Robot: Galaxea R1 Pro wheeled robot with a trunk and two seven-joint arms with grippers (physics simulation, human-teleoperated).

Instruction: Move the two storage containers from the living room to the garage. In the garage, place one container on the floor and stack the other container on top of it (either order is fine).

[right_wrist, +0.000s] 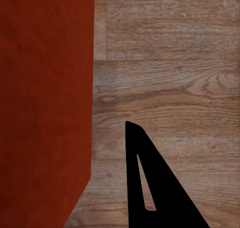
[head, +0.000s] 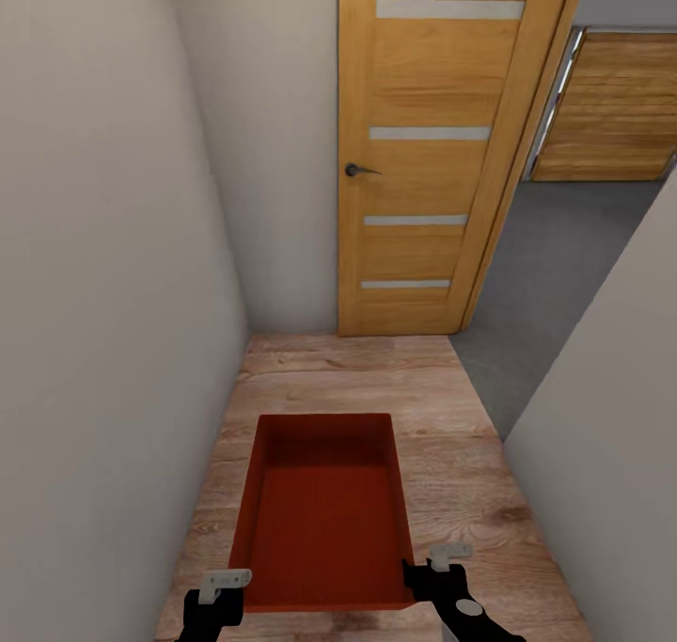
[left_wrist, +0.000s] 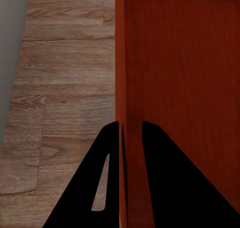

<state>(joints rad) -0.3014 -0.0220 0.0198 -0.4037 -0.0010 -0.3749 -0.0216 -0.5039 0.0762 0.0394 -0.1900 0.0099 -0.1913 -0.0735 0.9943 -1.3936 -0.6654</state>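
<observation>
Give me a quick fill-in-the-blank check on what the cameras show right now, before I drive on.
1. The bin carried in front of the robot is coloured ____.
2. The left end effector has its fingers on either side of the bin's ____.
3. The door ahead is made of ____.
4. Past the doorway, the floor changes from wood planks to a ____ surface.

Missing words: orange-red; wall; wood; grey
</observation>
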